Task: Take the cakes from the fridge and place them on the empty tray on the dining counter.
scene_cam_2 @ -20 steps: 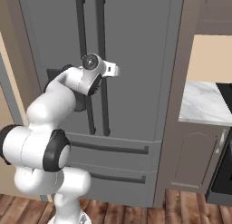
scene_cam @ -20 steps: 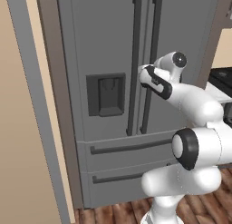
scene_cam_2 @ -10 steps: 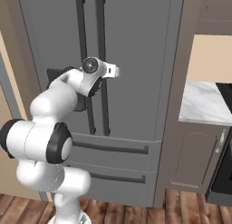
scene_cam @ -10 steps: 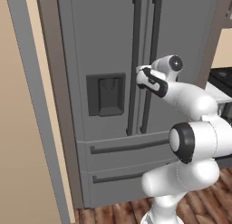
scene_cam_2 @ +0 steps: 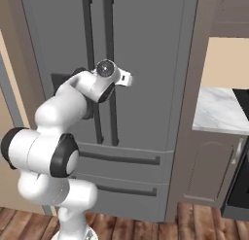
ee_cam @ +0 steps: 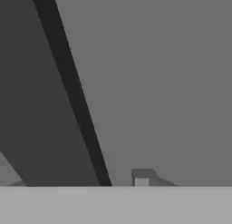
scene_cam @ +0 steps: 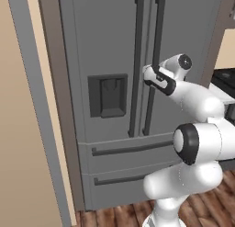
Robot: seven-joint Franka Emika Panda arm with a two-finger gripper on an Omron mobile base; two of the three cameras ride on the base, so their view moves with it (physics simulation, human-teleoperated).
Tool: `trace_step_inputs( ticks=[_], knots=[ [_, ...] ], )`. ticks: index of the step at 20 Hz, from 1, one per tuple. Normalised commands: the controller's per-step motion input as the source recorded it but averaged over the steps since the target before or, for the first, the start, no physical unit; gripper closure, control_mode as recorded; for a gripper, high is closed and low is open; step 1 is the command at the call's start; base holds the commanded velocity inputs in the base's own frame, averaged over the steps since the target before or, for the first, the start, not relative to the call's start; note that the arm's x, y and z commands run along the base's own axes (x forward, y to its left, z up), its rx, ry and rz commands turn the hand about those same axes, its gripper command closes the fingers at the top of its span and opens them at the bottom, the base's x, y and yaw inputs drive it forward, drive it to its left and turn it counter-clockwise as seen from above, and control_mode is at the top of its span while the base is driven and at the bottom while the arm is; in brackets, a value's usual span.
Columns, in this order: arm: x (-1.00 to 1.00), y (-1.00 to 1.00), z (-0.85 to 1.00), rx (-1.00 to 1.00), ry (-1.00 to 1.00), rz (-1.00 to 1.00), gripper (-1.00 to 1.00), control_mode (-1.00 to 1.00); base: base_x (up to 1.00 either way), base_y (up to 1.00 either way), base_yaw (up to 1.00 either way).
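Grey fridge (scene_cam: 105, 60) door is likely heavy and stiff; end effector (scene_cam: 153, 77) sits at right dark handle (scene_cam: 155, 60), grip unclear.

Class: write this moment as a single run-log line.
phase: opening fridge | gripper: at right door handle | doors: closed | cakes: unseen

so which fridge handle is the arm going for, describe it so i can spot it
Start at the tall grey fridge and find the two long dark vertical handles flanking its centre seam. The arm's pincer is at the right-door handle, the one farther from the dark dispenser recess.
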Motion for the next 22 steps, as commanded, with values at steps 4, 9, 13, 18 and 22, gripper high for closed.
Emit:
trace_step_inputs(
  ticks=[4,9,13,18,22],
  knots=[
    [-0.86,-1.0,-0.09,0.2,-0.05,-0.03,1.0,-1.0,0.0,0.0,0.0],
    [-1.0,-1.0,0.0,0.16,-0.25,-0.01,1.0,-1.0,0.0,0.0,0.0],
    [-1.0,-1.0,0.09,0.14,-0.27,0.0,1.0,-1.0,0.0,0.0,0.0],
    [-1.0,-1.0,0.57,0.11,-0.13,-0.12,1.0,-1.0,0.0,0.0,0.0],
    [-1.0,-0.92,0.65,0.05,-0.12,-0.2,-1.0,-1.0,0.0,0.0,0.0]
  ],
)
